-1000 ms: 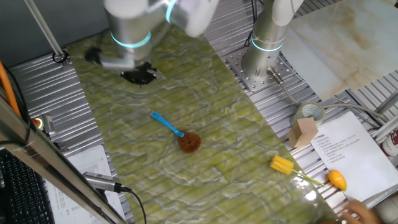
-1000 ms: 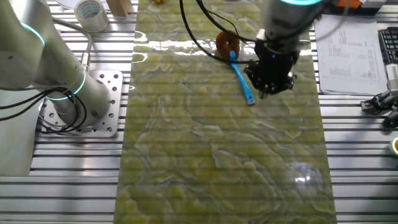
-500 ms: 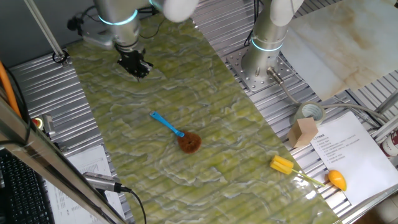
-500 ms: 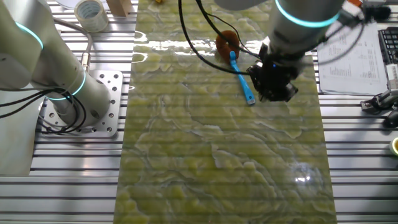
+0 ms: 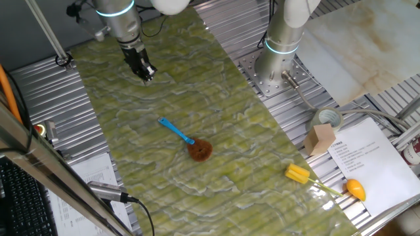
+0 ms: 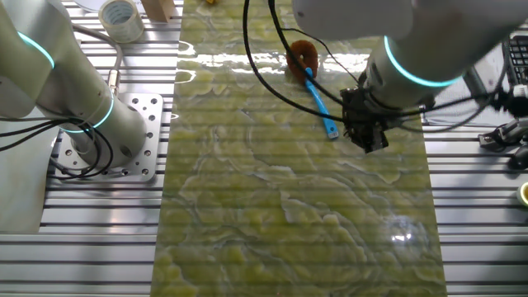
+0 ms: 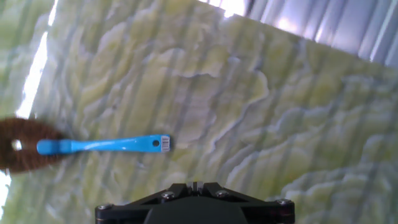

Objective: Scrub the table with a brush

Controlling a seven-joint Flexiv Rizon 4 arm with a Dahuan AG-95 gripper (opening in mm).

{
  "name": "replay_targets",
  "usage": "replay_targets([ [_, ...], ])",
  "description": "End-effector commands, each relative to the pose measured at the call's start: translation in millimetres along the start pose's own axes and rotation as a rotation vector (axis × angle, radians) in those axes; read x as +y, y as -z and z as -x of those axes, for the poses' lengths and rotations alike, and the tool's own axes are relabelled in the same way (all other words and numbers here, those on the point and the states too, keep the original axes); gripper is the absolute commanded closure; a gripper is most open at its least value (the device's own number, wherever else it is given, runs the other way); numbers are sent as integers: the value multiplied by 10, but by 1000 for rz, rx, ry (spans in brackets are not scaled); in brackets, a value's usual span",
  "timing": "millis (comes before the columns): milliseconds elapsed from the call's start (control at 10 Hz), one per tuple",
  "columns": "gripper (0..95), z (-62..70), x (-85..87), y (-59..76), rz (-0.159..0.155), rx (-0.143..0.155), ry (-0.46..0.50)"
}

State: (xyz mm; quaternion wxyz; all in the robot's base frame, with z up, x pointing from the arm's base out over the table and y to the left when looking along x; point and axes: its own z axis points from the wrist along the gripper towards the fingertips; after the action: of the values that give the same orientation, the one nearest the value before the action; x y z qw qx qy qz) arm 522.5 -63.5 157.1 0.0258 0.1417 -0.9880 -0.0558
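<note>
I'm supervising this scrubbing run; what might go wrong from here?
1. The gripper hangs apart from the thin blue-handled brush with its brown bristle head; a misaligned descent could knock it aside.
2. The handle lies flat on the green-yellow marbled table, so the jaws might scrape the surface or slip.

The brush (image 5: 184, 137) lies on the table (image 5: 262, 164), pincer (image 5: 146, 74) apart.

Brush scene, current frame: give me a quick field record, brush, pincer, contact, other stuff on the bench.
brush: lying flat on the table, blue handle, brown bristle head
pincer: above the table, beyond the handle's free end, nothing held; shut
contact: none, brush and pincer apart
hand view: handle end ahead of the pincer, to the left
other items: yellow-headed tool, tape roll, printed sheet
</note>
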Motion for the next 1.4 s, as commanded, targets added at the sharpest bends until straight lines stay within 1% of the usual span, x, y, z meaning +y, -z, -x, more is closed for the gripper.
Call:
replay_targets([
  [100,950,-8,-8,-4,-24,2,-127],
  [200,950,-8,-8,-4,-52,3,-137],
  [300,950,-8,-8,-4,-68,4,-153],
  [600,950,-10,-9,-7,-55,-2,-168],
  [1000,950,-7,-7,-10,-56,-1,-187],
  [1300,950,-6,-6,-11,-65,0,-196],
  [1400,950,-6,-6,-11,-77,2,-197],
])
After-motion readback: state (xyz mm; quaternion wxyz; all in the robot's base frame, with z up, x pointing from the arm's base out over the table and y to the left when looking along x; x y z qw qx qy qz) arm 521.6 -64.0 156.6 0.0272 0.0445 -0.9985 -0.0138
